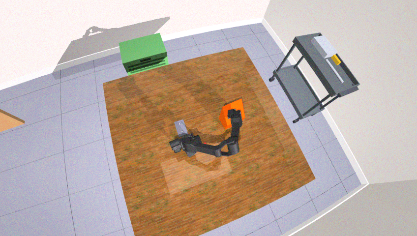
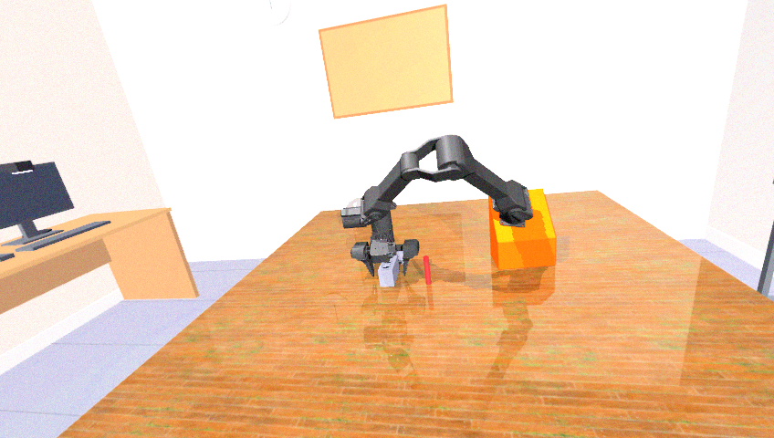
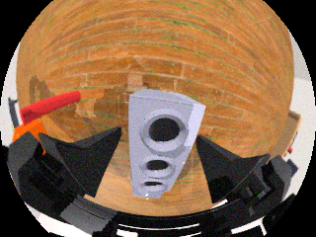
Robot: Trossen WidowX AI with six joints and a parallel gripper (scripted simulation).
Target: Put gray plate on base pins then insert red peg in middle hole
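The gray plate (image 2: 387, 277) (image 3: 163, 103) is a thick bar with three round holes facing up. It rests on the table at one end of the base. My gripper (image 2: 389, 276) (image 3: 160, 135) is open and low, with one finger on each side of the plate and gaps on both sides. The gray base (image 1: 182, 125) lies flat and shows two small pins in the top view; the arm mostly hides it in the exterior view. The red peg (image 1: 204, 143) (image 2: 427, 270) (image 3: 49, 106) stands upright beside the plate, outside the fingers.
The arm is mounted on an orange block (image 1: 224, 118) (image 2: 524, 253) on the wooden table (image 1: 248, 181) (image 2: 434, 369). A green cabinet (image 1: 143, 49) and a gray cart (image 1: 298, 87) stand beyond the table. A desk (image 2: 141, 244) with a monitor is at the left in the exterior view.
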